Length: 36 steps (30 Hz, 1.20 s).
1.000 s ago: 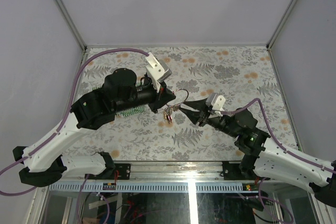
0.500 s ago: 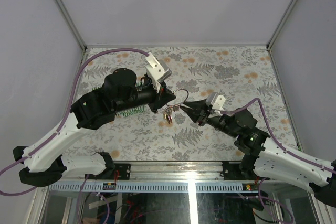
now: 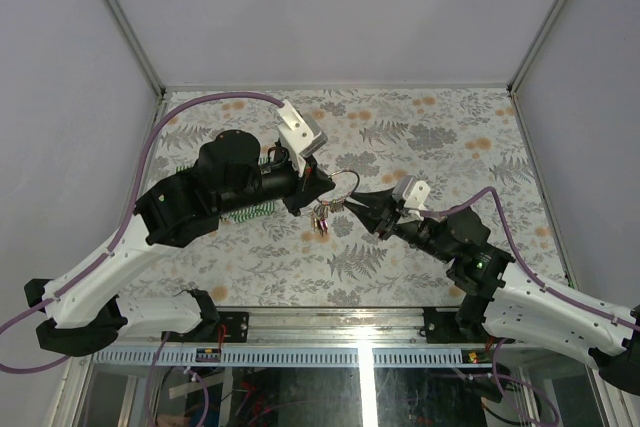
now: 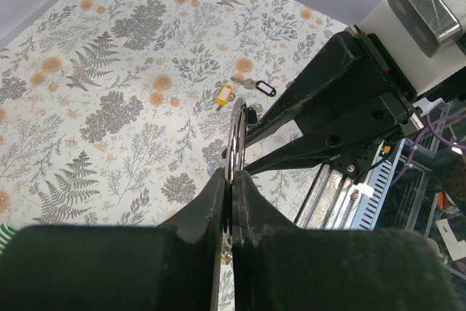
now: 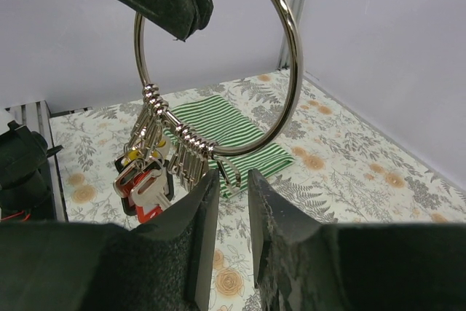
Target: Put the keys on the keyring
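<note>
Top external view: left gripper (image 3: 318, 185) and right gripper (image 3: 352, 205) meet above the middle of the table (image 3: 440, 137), tips near each other. Left wrist view: left pincer is pressed together on the keyring (image 4: 234, 135), pinching its rim, with the ring held upright off the table. Right wrist view: the keys (image 5: 149, 180), with red, black and yellow heads, hang in a bunch on small loops from the ring's lower left arc. Right pincer sits just below the ring with a narrow gap between its fingers (image 5: 280, 238). A small wire loop sits at the mouth of that gap; cannot tell if it's pinched. Green striped cloth (image 5: 218, 132) lies on the table behind. Left wrist view also shows a yellow-tagged key (image 4: 224, 95) and a key with a black oval loop (image 4: 253, 84) lying loose on the table, beside each other.
</note>
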Each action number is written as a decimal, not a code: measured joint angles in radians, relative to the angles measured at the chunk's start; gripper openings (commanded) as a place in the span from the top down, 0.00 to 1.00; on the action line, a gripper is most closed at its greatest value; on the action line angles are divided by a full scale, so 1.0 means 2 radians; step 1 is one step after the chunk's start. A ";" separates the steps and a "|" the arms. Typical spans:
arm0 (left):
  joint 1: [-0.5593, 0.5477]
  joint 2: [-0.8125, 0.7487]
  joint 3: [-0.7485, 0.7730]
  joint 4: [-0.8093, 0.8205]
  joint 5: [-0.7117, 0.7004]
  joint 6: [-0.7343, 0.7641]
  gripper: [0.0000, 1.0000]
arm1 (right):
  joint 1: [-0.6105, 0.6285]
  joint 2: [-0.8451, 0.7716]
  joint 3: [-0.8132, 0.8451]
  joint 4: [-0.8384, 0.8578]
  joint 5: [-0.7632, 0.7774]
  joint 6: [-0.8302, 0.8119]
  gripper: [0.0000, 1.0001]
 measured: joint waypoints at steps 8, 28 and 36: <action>0.000 0.000 0.000 0.000 0.000 0.000 1.00 | 0.000 -0.003 0.000 0.000 0.009 -0.002 0.71; 0.000 0.000 0.000 0.003 0.000 0.000 1.00 | 0.000 0.011 0.000 0.016 0.009 0.000 0.63; 0.000 0.000 0.000 0.003 0.000 0.000 1.00 | 0.000 0.015 0.000 0.023 0.008 0.001 0.65</action>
